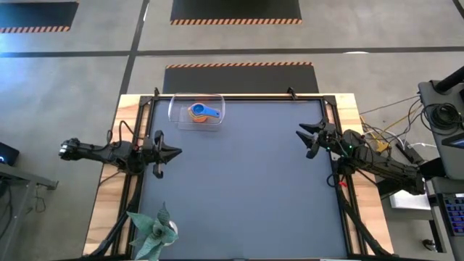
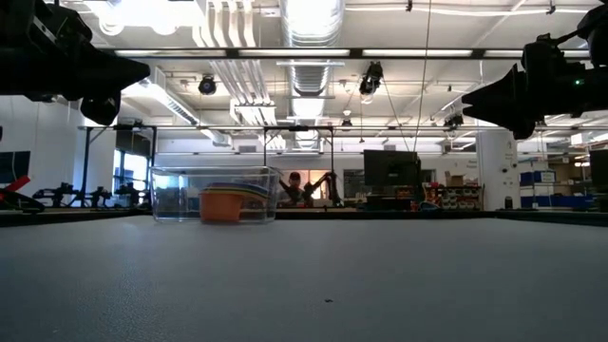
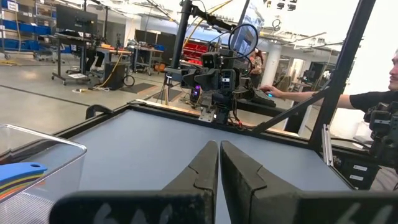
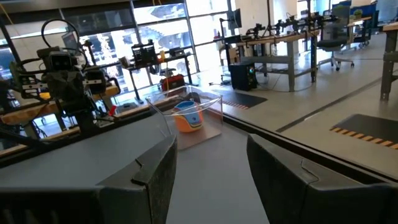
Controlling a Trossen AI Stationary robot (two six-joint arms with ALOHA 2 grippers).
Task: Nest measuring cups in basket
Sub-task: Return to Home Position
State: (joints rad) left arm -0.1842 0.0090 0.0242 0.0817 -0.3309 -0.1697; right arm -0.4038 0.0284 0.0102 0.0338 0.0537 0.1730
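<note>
The clear basket [image 1: 196, 114] stands near the table's far edge, left of the middle, also seen in the low view [image 2: 215, 195] and right wrist view [image 4: 189, 115]. Inside it the measuring cups [image 1: 199, 112] sit stacked one in another, blue on top, orange below [image 2: 224, 203]; the other colours are mostly hidden. My left gripper [image 1: 174, 152] hangs shut above the table's left edge, touching nothing [image 3: 219, 163]. My right gripper [image 1: 302, 135] hangs open above the right edge, also free [image 4: 211, 165].
A green-leafed plant [image 1: 153, 230] sits at the table's near left corner. A person in a dark shirt [image 3: 373, 102] sits beyond the table's right side by a computer. The grey table surface [image 1: 239, 188] between the arms is bare.
</note>
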